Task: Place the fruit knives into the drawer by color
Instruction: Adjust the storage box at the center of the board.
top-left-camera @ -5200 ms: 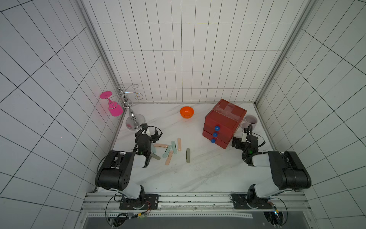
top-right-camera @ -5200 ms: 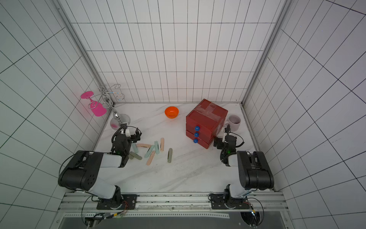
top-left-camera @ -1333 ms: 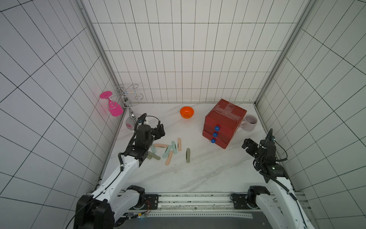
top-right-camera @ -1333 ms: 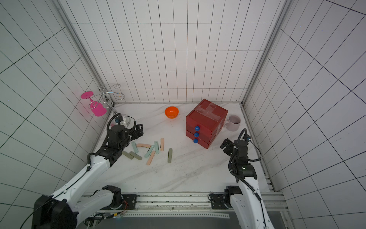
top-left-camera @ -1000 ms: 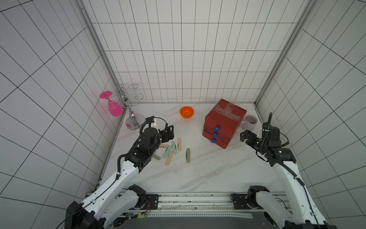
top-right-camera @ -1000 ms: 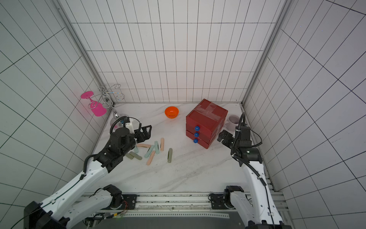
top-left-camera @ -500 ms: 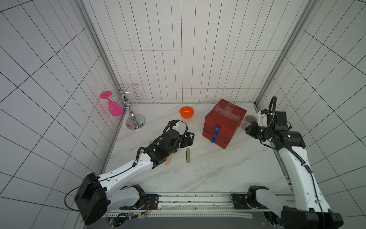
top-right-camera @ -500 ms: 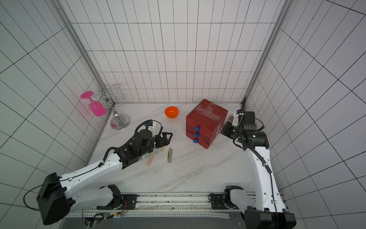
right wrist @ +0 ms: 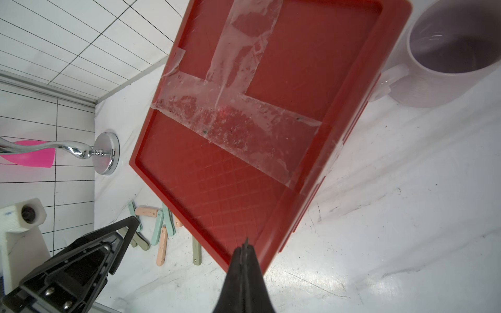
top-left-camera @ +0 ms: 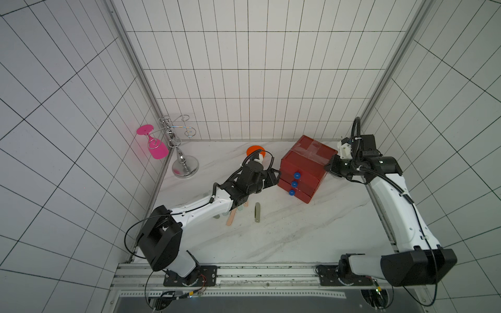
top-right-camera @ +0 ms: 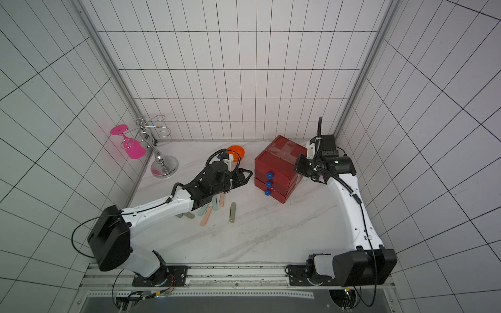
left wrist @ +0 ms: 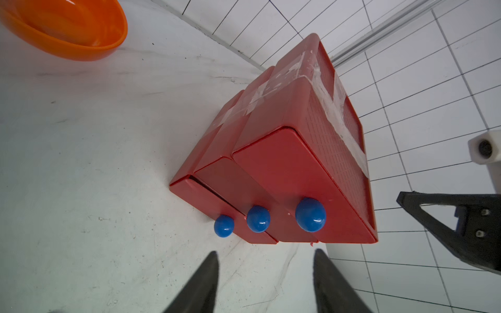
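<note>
Both arms have swung in on the red drawer chest [top-left-camera: 303,165]. Left gripper [left wrist: 265,273], fingers apart and empty, faces the top knob [left wrist: 310,214]: center it before you squeeze. Right gripper [right wrist: 245,250], closed empty, hovers over the lid: brace there. Fruit knives [top-right-camera: 210,210] lie loose on the table.

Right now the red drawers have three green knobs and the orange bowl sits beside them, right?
Not quite: the knobs are blue, not green. The left wrist view shows all three on the red drawers, with the orange bowl beside them on the table.
</note>
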Controlling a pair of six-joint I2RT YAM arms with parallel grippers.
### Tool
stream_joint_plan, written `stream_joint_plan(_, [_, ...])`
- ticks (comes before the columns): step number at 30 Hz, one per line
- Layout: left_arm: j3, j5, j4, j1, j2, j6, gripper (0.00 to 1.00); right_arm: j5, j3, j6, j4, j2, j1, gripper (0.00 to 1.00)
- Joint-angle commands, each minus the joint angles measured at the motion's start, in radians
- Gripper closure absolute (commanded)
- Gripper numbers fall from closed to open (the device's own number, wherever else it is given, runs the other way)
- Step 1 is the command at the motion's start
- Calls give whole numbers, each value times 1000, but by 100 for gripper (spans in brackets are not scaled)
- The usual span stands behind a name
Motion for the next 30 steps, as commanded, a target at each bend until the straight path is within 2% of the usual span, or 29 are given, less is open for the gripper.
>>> stream_joint_plan(1, [67,53,26,-1,68,-8,72,-1,92,-23,-15,34,26,100])
stream_joint_plan(2, [82,64,30,-2,89,-10,84,0,90,-23,-9,40,31,100])
stream_joint_plan(4, [107,82,34,-1,120,-12,99,5,87,-25,1,51,37,100])
stream_joint_plan(21, [200,119,88,13,257,-31,100,7,77,-45,16,128,68,100])
stream_joint_plan(30, [219,150,129,68,299,-58,100,15,60,-39,22,149,108,100])
